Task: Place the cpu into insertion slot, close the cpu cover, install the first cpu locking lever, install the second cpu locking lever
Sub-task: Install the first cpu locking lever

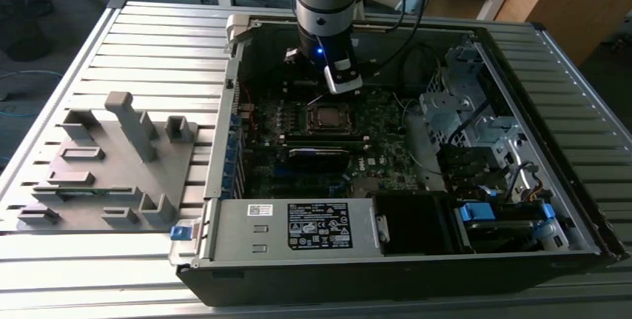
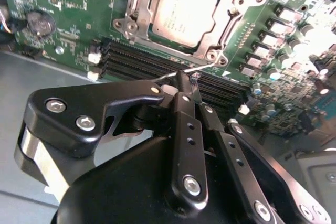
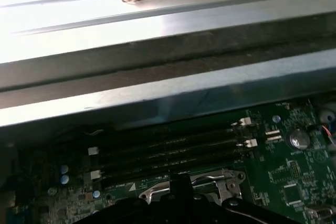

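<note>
Second wrist view: black hand (image 2: 189, 77) pressed together, fingertips (image 2: 182, 85) set against a thin wire locking lever (image 2: 207, 66) running along the near edge of the socket (clamped on the wire or only pushing at it, cannot tell). Just beyond the tips, the cpu (image 2: 181, 9) lying flat, dull silver top showing through the window of the cpu cover (image 2: 139, 1), cover down over its edges. Between hand and socket, long black memory slots (image 2: 136, 61) on the green motherboard (image 2: 68, 3); off to one side, a round coin battery (image 2: 39, 22). First wrist view: same slots and battery, hand's dark tip touching the silver frame, the grey wall of the computer case (image 3: 168, 103) rising behind the board. Exterior view: arm (image 1: 326, 1) reaching straight down into the open case, hand low over the insertion slot (image 1: 310, 118) near the middle of the board, cpu seated in it. Labelled power-supply box (image 1: 296, 226) along the case's near side, well apart from the socket. Case resting on a slatted metal bench (image 1: 148, 52), with a grey fixture (image 1: 99, 171) of blocks and posts beside it on the exterior view's left.
</note>
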You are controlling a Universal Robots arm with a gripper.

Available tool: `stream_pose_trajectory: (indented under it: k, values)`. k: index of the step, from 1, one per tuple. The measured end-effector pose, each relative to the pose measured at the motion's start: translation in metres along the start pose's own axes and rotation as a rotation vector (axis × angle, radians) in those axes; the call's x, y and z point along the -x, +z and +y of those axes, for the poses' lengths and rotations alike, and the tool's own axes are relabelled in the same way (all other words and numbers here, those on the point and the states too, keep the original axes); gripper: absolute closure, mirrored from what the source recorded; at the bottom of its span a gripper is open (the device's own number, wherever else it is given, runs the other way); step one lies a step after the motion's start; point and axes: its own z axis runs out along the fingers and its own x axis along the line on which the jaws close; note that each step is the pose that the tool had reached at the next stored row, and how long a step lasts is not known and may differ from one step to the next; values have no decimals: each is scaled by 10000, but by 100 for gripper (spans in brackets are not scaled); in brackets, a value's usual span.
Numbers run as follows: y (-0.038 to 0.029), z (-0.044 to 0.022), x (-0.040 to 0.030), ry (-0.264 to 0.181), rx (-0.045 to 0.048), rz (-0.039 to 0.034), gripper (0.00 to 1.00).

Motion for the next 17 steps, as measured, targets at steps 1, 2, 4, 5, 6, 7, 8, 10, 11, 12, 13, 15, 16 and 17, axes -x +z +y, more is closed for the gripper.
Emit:
stream_pose_trajectory:
  k: [1, 2, 4, 5, 6, 7, 8, 10, 11, 12, 13, 15, 16, 17]
  values:
    - [3, -1, 1, 103, -4, -25, 90]
    - [5, -1, 3, 192, -9, -46, 90]
    - [8, -1, 7, 302, -13, -74, 90]
    - [8, -1, 7, 307, -12, -76, 90]
    - [8, 0, 7, 310, -11, -77, 90]
    - [8, 0, 7, 314, -11, -78, 90]
    - [8, 0, 7, 318, -12, -79, 90]
    - [16, -1, 7, 317, -5, -90, 90]
    - [21, -3, 7, 315, -2, -104, 90]
    - [26, -5, 7, 312, -1, -119, 90]
    - [32, -6, 6, 308, 3, -136, 90]
    - [42, -9, 6, 304, 8, -154, 90]
    - [44, -9, 6, 303, 6, -153, 90]
    - [46, -9, 8, 304, 5, -154, 90]
